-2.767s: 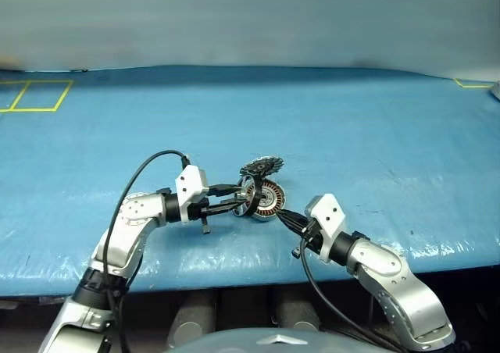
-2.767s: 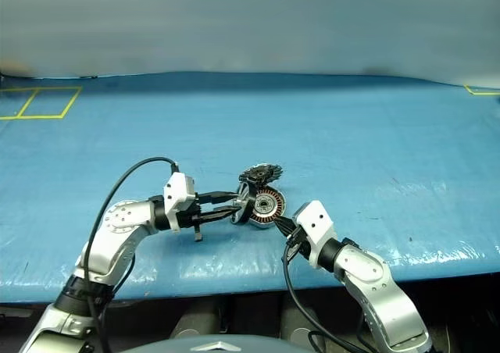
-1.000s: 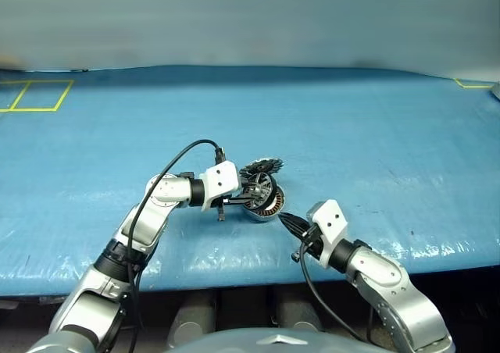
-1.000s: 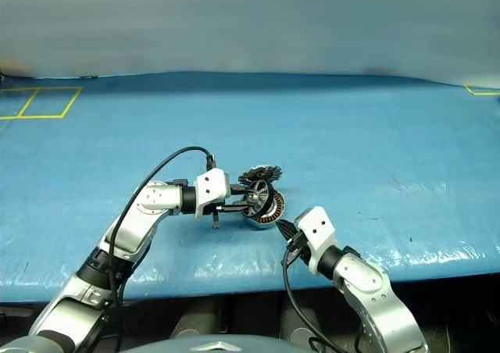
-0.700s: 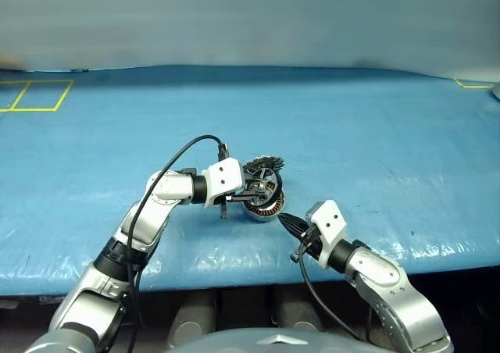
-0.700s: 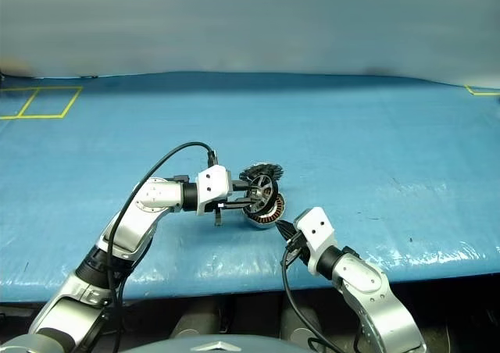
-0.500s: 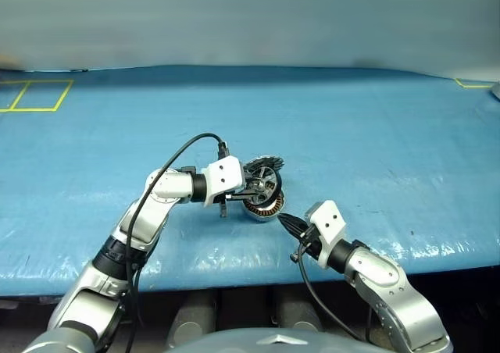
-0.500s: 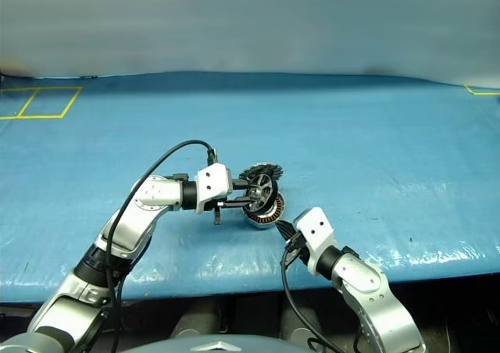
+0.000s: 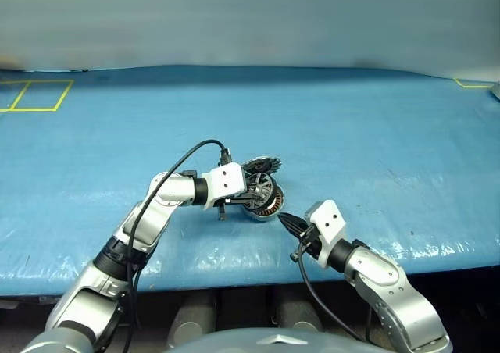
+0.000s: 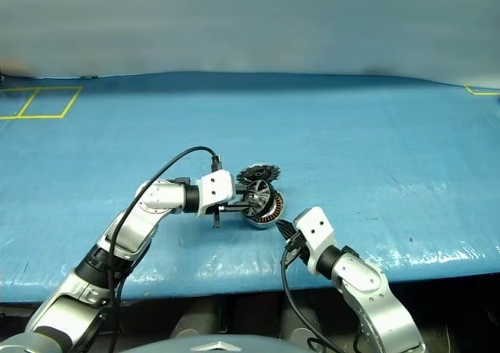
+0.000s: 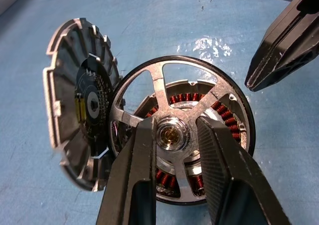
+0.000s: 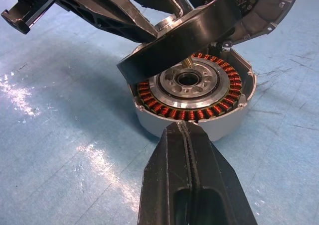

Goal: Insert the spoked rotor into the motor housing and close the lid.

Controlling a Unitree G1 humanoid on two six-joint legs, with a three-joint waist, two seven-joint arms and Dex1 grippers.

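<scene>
Since before, we've carried the spoked rotor [image 11: 172, 120], pinched at its hub by our left fingers [image 11: 133, 177], over the motor housing [image 12: 197, 98]; level it before lowering, right fingers [image 12: 189, 182] closed empty just beside the housing.

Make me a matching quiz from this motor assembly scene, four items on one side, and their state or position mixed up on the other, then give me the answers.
Column one:
1. spoked rotor
2. motor housing
3. lid
4. right gripper

Column two:
A. shut, empty, tips by the housing's outer wall
B. tilted on edge, segmented face showing, beside the housing
C. pinched at its hub by the left gripper, held tilted over the coils
D. resting on the blue table, copper coils exposed

Pairs: 1-C, 2-D, 3-B, 4-A
</scene>
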